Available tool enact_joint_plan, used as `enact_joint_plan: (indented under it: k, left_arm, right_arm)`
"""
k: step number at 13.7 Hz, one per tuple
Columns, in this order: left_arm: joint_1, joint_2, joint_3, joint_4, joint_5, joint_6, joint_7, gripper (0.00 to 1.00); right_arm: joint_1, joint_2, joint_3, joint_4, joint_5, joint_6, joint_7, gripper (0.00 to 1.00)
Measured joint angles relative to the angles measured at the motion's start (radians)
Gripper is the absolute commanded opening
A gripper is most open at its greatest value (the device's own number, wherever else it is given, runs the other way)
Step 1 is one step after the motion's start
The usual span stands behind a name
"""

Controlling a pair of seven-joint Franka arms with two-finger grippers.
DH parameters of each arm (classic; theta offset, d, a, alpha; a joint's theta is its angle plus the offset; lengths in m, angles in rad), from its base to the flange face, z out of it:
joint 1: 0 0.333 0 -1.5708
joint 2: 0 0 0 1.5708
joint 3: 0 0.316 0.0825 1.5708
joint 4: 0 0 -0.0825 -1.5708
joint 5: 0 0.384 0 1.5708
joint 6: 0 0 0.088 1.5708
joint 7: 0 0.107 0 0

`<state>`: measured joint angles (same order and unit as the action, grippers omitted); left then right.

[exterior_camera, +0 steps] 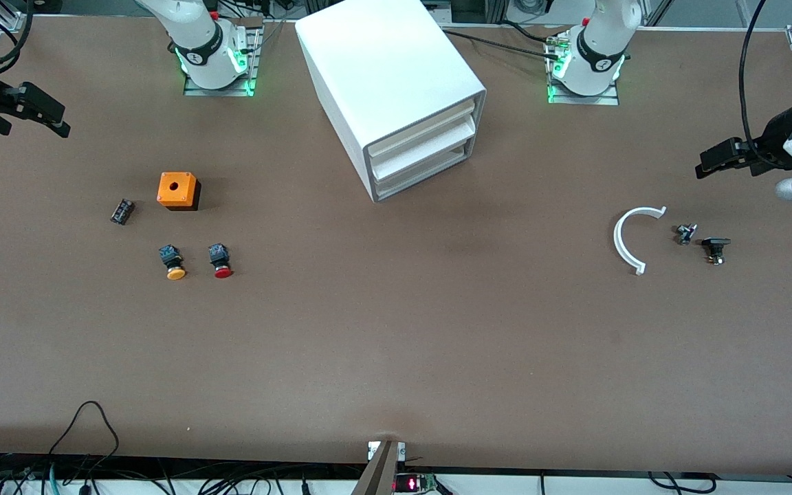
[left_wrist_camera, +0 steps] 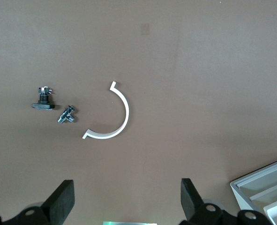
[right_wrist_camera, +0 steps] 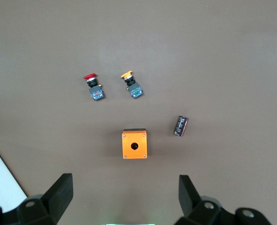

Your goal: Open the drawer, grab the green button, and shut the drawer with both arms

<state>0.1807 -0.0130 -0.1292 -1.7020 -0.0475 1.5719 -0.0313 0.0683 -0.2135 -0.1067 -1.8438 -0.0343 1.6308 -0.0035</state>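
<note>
The white cabinet [exterior_camera: 396, 89] stands at the middle of the table's robot edge, its grey-edged front turned toward the left arm's end. Its bottom drawer [exterior_camera: 423, 177] is shut, like the two above it. The green button is hidden. My left gripper [exterior_camera: 707, 165] is open and empty, up over the left arm's end of the table; in the left wrist view [left_wrist_camera: 126, 201] it is over bare table, with a corner of the cabinet [left_wrist_camera: 265, 187] showing. My right gripper [exterior_camera: 59, 124] is open and empty over the right arm's end; in the right wrist view [right_wrist_camera: 124, 197] it is over bare table beside an orange box [right_wrist_camera: 134, 144].
The orange box [exterior_camera: 177, 190], a yellow-capped button [exterior_camera: 173, 262], a red-capped button [exterior_camera: 221, 261] and a small black part [exterior_camera: 122, 211] lie toward the right arm's end. A white curved strip [exterior_camera: 626, 240] and two small metal fittings [exterior_camera: 686, 234] [exterior_camera: 716, 249] lie toward the left arm's end.
</note>
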Motion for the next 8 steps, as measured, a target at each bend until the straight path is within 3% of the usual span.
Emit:
enact_joint_plan:
  k: [8]
  left_arm:
    - [0.000,-0.002,-0.007,0.003,0.013,0.000,0.001,1.00]
  right_arm:
    - [0.000,-0.023,0.002,-0.008,0.000,-0.005,0.000,1.00]
